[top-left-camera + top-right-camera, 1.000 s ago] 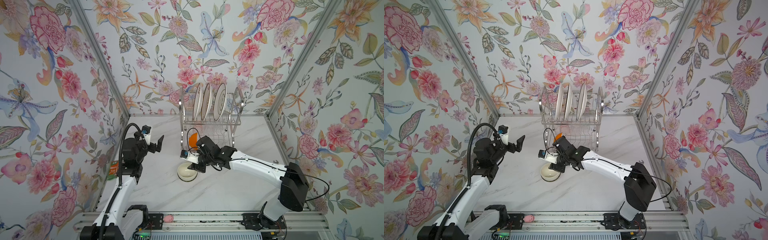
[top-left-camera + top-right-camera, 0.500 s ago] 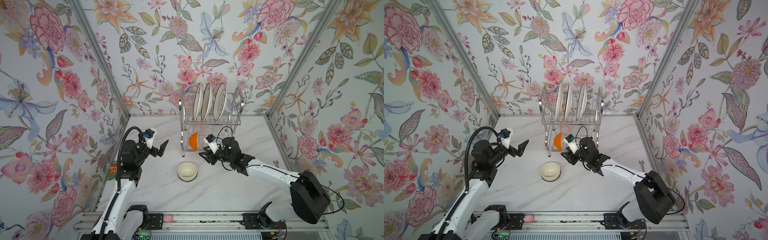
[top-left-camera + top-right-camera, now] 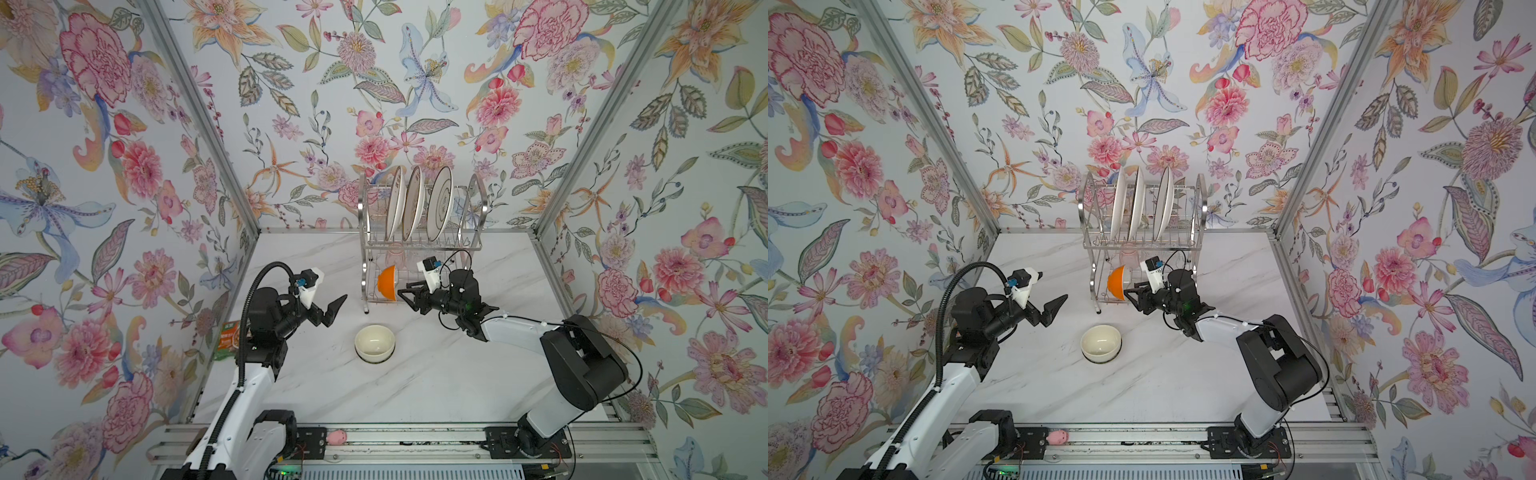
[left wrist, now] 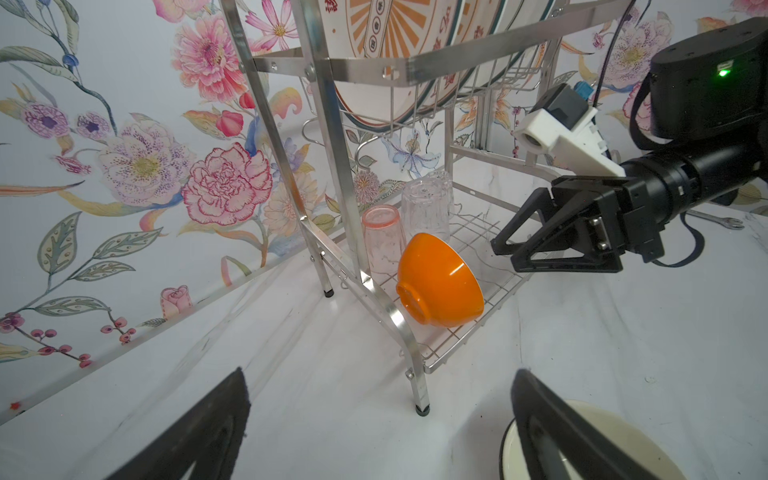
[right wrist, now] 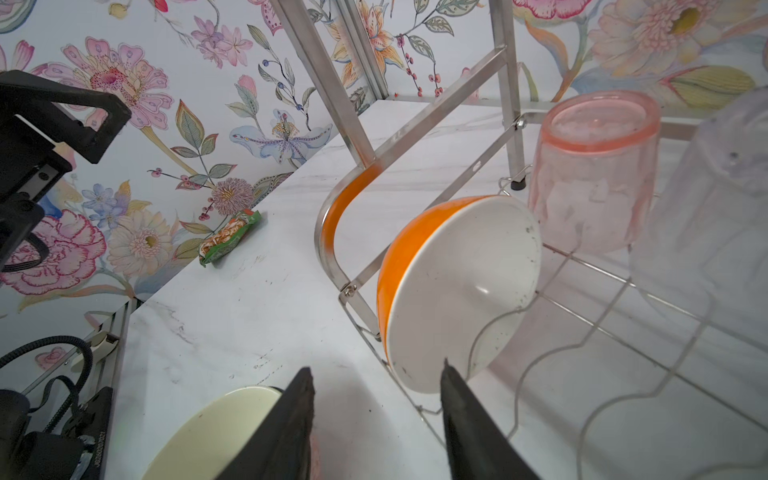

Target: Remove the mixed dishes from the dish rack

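**Little print, none of it legible**

The sunburst plate (image 4: 390,29) bears orange characters, some in small rings and some along its band, too slanted and cropped to read. White letters and digits run along a black arm part (image 5: 96,451), blurred. The packet (image 5: 229,237) has print too small to make out.

Dish rack (image 3: 363,232) stands rear centre on the desk (image 3: 415,386). Three plates (image 3: 413,203) stand on edge in its upper tier. The lower tier holds a tipped bowl (image 3: 387,283) at its left end, with two inverted tumblers (image 4: 383,239) behind it. A second bowl (image 3: 374,341) sits before the rack; a food packet (image 3: 227,340) lies far left.
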### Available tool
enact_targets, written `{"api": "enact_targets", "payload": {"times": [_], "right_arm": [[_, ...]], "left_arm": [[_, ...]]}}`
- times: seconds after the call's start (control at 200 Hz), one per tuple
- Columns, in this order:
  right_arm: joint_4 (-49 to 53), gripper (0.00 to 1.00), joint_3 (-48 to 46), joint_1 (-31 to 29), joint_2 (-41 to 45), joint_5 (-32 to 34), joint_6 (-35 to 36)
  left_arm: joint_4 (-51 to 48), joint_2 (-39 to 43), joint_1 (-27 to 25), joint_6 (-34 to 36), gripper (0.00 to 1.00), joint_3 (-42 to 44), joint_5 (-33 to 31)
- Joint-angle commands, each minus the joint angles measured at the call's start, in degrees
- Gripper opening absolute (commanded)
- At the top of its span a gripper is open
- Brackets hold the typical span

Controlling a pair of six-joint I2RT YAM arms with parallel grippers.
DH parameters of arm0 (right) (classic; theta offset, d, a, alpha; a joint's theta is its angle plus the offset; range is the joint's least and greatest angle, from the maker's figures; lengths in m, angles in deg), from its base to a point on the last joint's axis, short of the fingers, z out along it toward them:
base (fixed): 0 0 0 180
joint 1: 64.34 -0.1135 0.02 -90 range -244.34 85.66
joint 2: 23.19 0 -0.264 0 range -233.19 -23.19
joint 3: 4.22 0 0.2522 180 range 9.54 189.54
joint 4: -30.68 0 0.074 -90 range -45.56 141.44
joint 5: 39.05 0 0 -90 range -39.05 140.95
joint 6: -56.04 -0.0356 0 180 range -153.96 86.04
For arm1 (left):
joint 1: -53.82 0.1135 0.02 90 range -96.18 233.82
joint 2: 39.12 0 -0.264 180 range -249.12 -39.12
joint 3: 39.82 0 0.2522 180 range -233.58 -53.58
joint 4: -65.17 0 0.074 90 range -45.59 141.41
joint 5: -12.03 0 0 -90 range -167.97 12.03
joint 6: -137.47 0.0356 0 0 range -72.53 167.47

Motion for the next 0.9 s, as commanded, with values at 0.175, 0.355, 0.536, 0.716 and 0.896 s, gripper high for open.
{"api": "enact_targets", "payload": {"times": [0.175, 0.355, 0.536, 0.716, 0.896], "right_arm": [[-6.5, 0.50, 3.9, -0.2, -4.3, -3.7, -3.4], [-3.9, 0.49, 7.5, -0.1, -7.7, -4.1, -3.6], [-5.5, 0.48, 9.4, -0.2, -11.0, -5.6, -6.0], [-8.1, 0.47, 9.8, -0.4, -12.9, -6.3, -8.8], [-9.1, 0.44, 10.6, -0.5, -14.7, -6.6, -10.8]], "left_arm": [[1.2, -0.5, -2.2, -0.4, 0.99, 1.6, -0.4], [0.6, -1.6, -3.5, 0.5, 0.99, 0.4, -0.9], [0.7, -3.3, -4.1, 0.7, 0.99, -0.1, -1.0], [1.6, -3.5, -5.0, -0.4, 0.99, -0.2, -1.0], [1.3, -4.4, -5.7, -0.2, 0.99, 0.0, -2.3]]}}
